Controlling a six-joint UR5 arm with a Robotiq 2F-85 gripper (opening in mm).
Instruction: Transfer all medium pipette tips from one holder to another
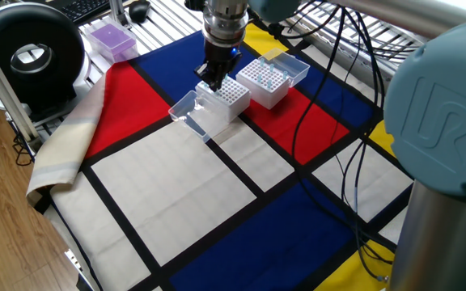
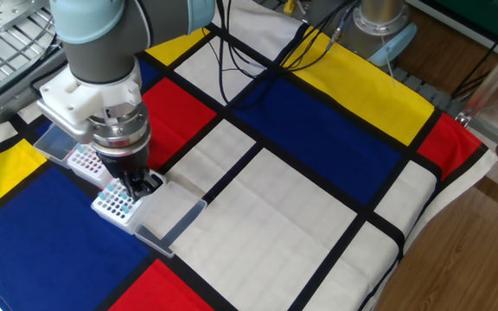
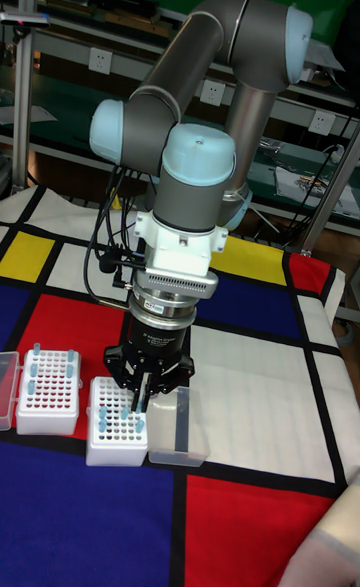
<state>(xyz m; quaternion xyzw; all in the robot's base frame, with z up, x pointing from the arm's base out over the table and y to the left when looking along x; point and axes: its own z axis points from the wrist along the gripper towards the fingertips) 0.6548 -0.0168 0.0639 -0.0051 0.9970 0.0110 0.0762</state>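
two white racks [image 3: 115, 434] [image 3: 50, 398], one purple box [image 1: 110, 40], one arm [image 3: 190, 177]

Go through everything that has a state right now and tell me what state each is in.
Near rack: lid open, few tips, mostly empty holes.
Far rack: lid open, several tips standing.
Gripper: pointing down over near rack, fingers close together; grip unclear.
Purple box: closed.

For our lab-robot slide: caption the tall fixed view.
Gripper poised over a white rack of pipette tips; second rack alongside.
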